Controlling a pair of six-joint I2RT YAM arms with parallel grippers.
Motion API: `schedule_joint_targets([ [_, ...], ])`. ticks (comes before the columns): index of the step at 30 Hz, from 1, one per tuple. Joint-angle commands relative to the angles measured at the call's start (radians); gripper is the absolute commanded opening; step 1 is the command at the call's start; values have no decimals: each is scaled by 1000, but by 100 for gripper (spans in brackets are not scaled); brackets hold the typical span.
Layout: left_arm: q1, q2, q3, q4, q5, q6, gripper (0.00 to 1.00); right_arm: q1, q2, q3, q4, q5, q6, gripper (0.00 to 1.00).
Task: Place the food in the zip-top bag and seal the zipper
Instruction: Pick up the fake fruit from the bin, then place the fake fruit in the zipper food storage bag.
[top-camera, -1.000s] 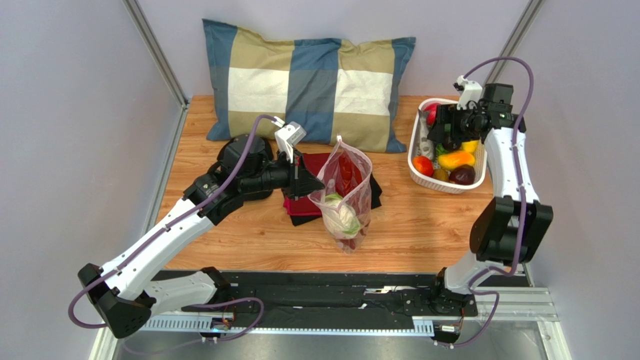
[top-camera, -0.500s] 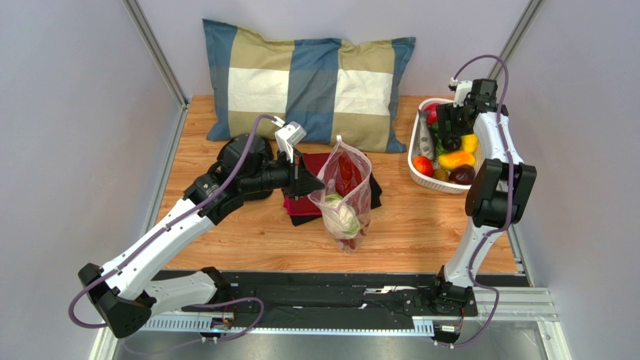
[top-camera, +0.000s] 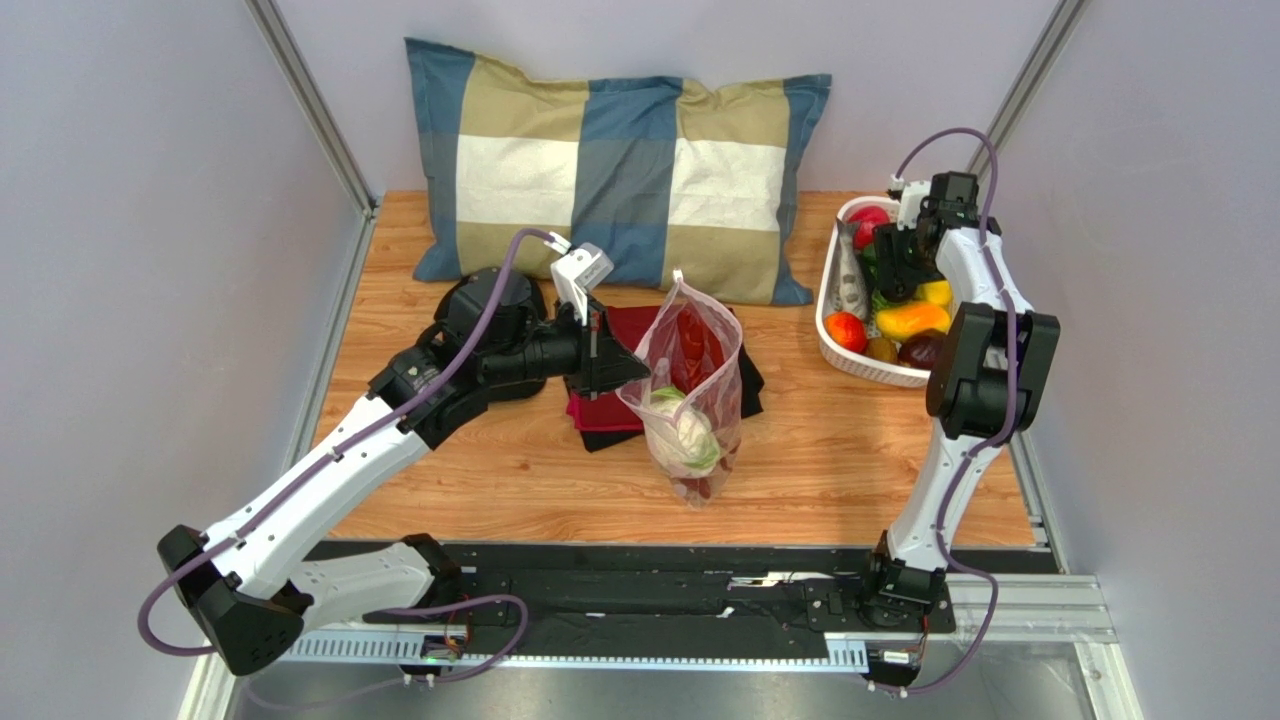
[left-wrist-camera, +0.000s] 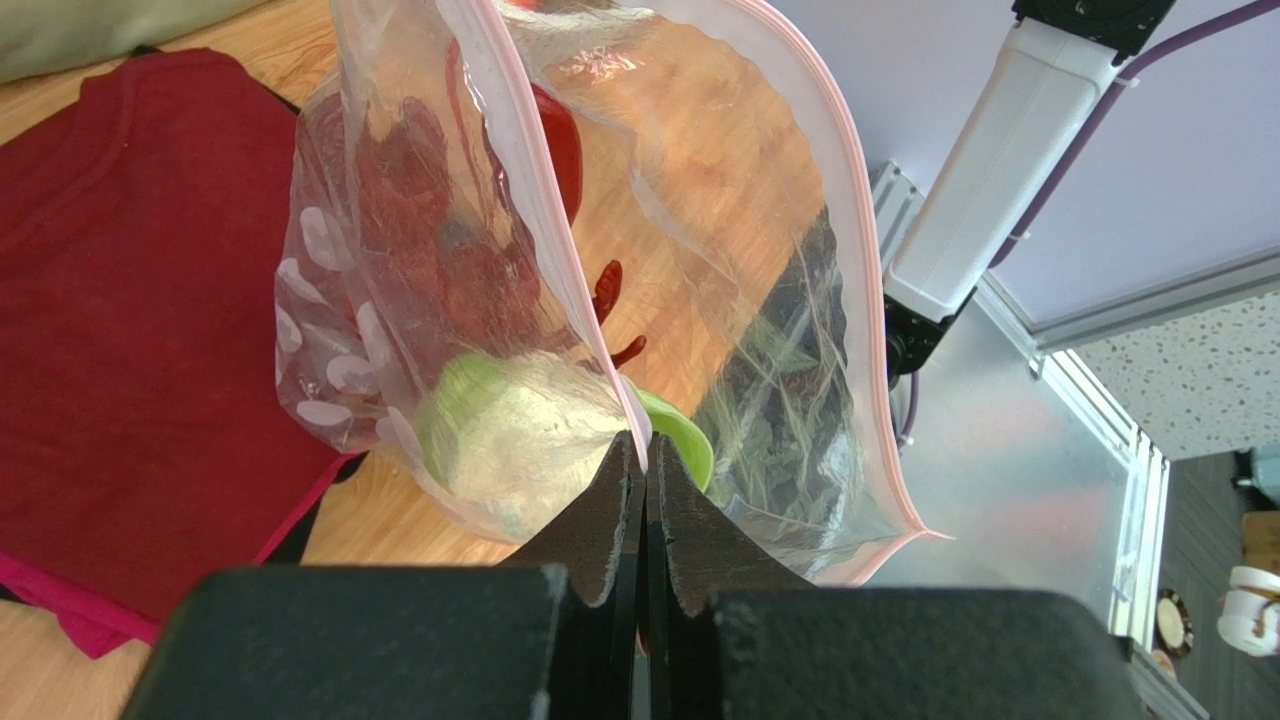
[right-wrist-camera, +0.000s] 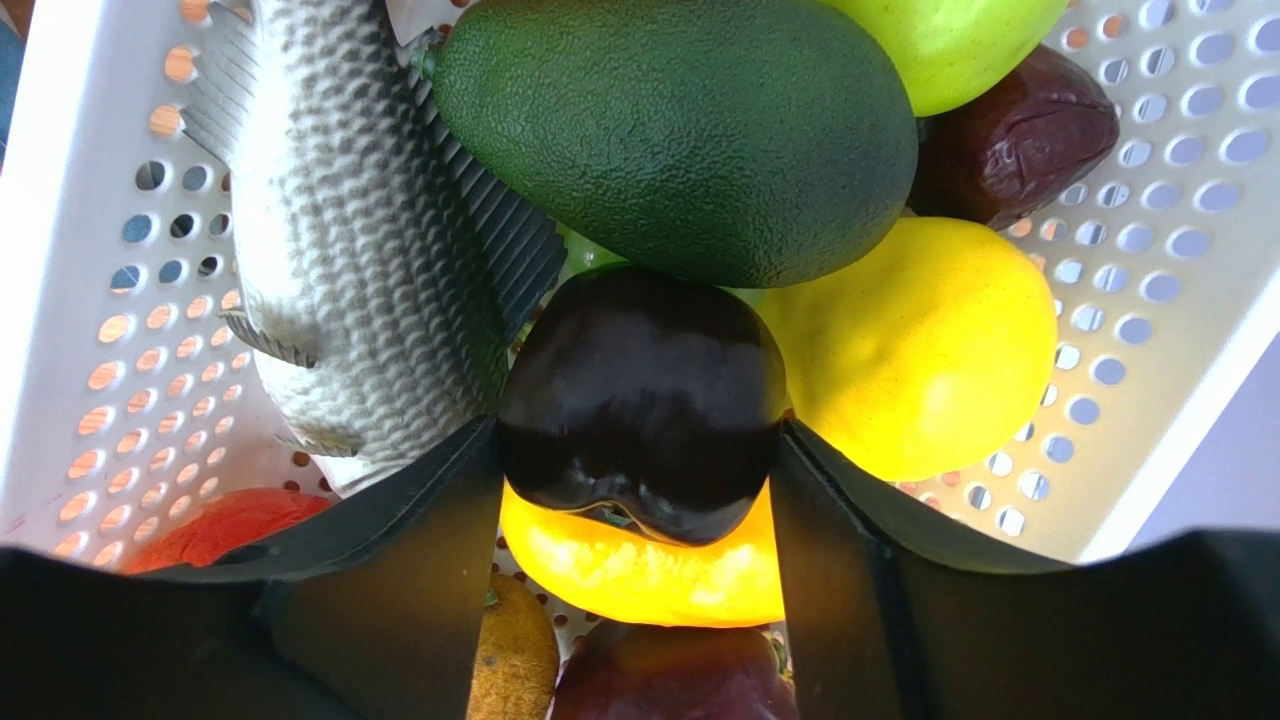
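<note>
Through the crinkled clear film of the zip-top bag (top-camera: 694, 383), upright at mid-table by the red cloth (left-wrist-camera: 135, 300), a pale green round piece (left-wrist-camera: 511, 443) and a red piece (left-wrist-camera: 559, 143) showed only as blurs. The left gripper (left-wrist-camera: 646, 488) was pinched fully together on the bag's pink-edged rim. In the white perforated basket (right-wrist-camera: 90, 300), the right gripper (right-wrist-camera: 639, 443) pressed both fingers against a glossy dark purple fruit (right-wrist-camera: 639, 390), half hiding the pieces beneath, beside a pebbled avocado (right-wrist-camera: 676, 135) and a scaly grey fish (right-wrist-camera: 346, 270).
</note>
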Motion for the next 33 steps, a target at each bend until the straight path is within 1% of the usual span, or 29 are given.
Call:
schedule_joint_targets([
  [1, 4, 3, 13, 36, 10, 12, 0, -12, -42, 37, 50, 27, -16, 53],
  [3, 4, 3, 15, 35, 11, 14, 0, -15, -68, 31, 48, 26, -25, 47],
  [4, 4, 2, 15, 35, 9, 17, 0, -18, -108, 22, 47, 18, -27, 41],
  [5, 4, 0, 13, 36, 9, 17, 0, -19, -130, 17, 42, 4, -29, 39],
  [7, 4, -1, 7, 39, 11, 14, 0, -19, -191, 12, 30, -11, -33, 36],
  [10, 4, 3, 4, 44, 17, 8, 0, -19, -251, 24, -25, -62, -7, 34],
  [12, 4, 6, 6, 42, 14, 11, 0, -18, -318, 61, -109, -159, 19, 34],
  [13, 2, 8, 7, 41, 14, 12, 0, -16, -351, 73, -135, -215, 69, 33],
  [14, 4, 11, 9, 38, 14, 12, 0, -13, -416, 80, -172, -349, 94, 33],
  [15, 2, 14, 9, 38, 15, 12, 0, -7, -459, 84, -180, -417, 128, 33],
  [16, 4, 17, 9, 36, 18, 11, 0, 16, -501, 83, -183, -484, 189, 33],
  [17, 2, 17, 9, 36, 20, 9, 0, 33, -539, 77, -171, -614, 227, 33],
  [18, 4, 23, 10, 38, 23, 8, 0, 53, -628, 68, -154, -667, 261, 33],
  [20, 4, 28, 15, 41, 29, 5, 0, 132, -708, 25, -81, -779, 356, 33],
  [21, 2, 32, 18, 41, 30, 0, 0, 164, -777, 8, -56, -799, 400, 33],
  [22, 4, 35, 24, 41, 30, 0, 0, 245, -811, -35, -32, -810, 428, 33],
  [23, 4, 37, 29, 41, 32, -1, 0, 282, -840, -54, 0, -821, 456, 33],
  [24, 4, 40, 30, 42, 34, -1, 0, 321, -864, -75, 13, -819, 465, 33],
  [25, 4, 42, 38, 42, 35, -3, 0, 393, -906, -107, 16, -818, 465, 33],
  [28, 4, 45, 48, 39, 40, -3, 0, 508, -940, -149, -28, -763, 433, 33],
  [30, 4, 43, 52, 41, 40, -4, 0, 539, -955, -208, -51, -726, 394, 34],
  [31, 4, 43, 50, 41, 41, -4, 0, 565, -960, -230, -56, -709, 375, 36],
  [33, 4, 43, 50, 41, 43, -4, 0, 588, -960, -253, -77, -686, 337, 36],
])
